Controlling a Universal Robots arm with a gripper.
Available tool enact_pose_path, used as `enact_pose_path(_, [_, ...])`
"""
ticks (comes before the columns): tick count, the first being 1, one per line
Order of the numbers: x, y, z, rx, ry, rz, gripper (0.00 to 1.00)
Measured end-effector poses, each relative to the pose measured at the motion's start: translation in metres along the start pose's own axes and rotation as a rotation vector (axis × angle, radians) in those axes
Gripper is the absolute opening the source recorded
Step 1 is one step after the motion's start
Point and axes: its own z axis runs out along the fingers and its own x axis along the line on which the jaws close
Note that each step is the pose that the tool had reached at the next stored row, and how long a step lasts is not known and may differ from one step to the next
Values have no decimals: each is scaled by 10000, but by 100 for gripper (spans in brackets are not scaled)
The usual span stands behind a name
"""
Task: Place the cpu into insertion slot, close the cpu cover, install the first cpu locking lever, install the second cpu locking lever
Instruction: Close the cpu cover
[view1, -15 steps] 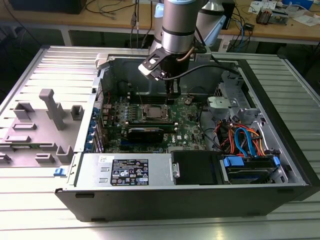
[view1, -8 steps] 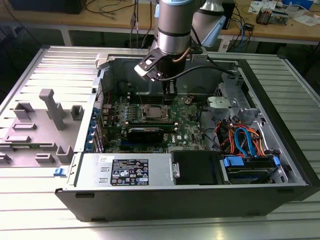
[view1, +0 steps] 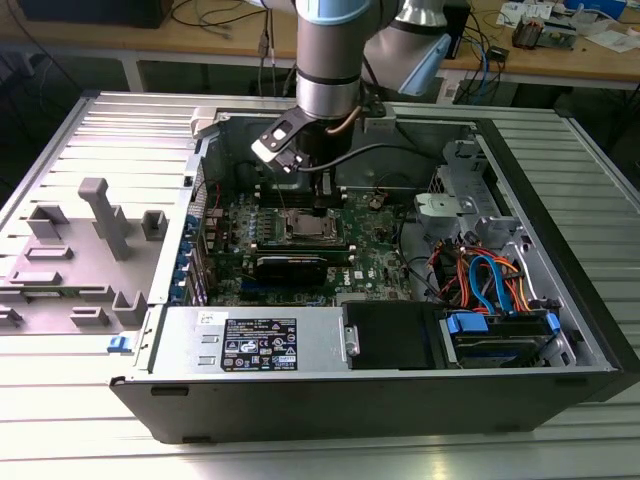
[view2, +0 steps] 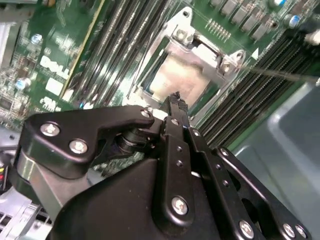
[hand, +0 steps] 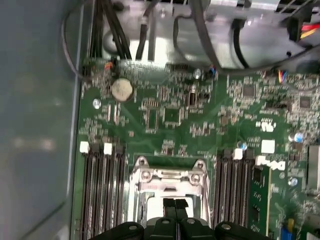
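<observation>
My gripper (view1: 325, 198) hangs inside the open computer case, right above the insertion slot (view1: 305, 227) on the green motherboard (view1: 375, 265). In both wrist views its black fingertips (view2: 175, 100) are pressed together, shut, with nothing seen between them. They hover just over the socket. The cpu (view2: 182, 77) lies in the slot with its dull silver top up. The cpu cover (view2: 204, 50), a silver frame, appears to lie down around it, its hinge end (hand: 167, 176) showing two screws. A thin metal lever rod (view2: 285, 74) sticks out over the memory slots.
Long black memory slots (hand: 102, 190) flank the socket on both sides. A coin battery (hand: 121, 89) and black cables (hand: 112, 30) sit beyond it. The power supply box (view1: 260, 345) and a drive bay with blue and orange cables (view1: 490, 280) fill the case's near side. Grey fixtures (view1: 95, 225) stand outside.
</observation>
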Motion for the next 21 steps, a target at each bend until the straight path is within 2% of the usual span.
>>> enact_pose_path(1, [5, -63, 12, -1, 1, -2, 11])
enact_pose_path(4, [14, -178, 36, -1, 1, -8, 11])
enact_pose_path(6, [19, -240, 53, -2, 2, -12, 11])
enact_pose_path(9, [27, -316, 119, -1, 5, -13, 11])
enact_pose_path(14, [34, -353, 211, 1, 7, -14, 11])
enact_pose_path(18, [36, -353, 204, -8, 26, -13, 11])
enact_pose_path(19, [33, -353, 170, -4, 20, -13, 11])
enact_pose_path(21, [32, -353, 151, -4, 19, -13, 11])
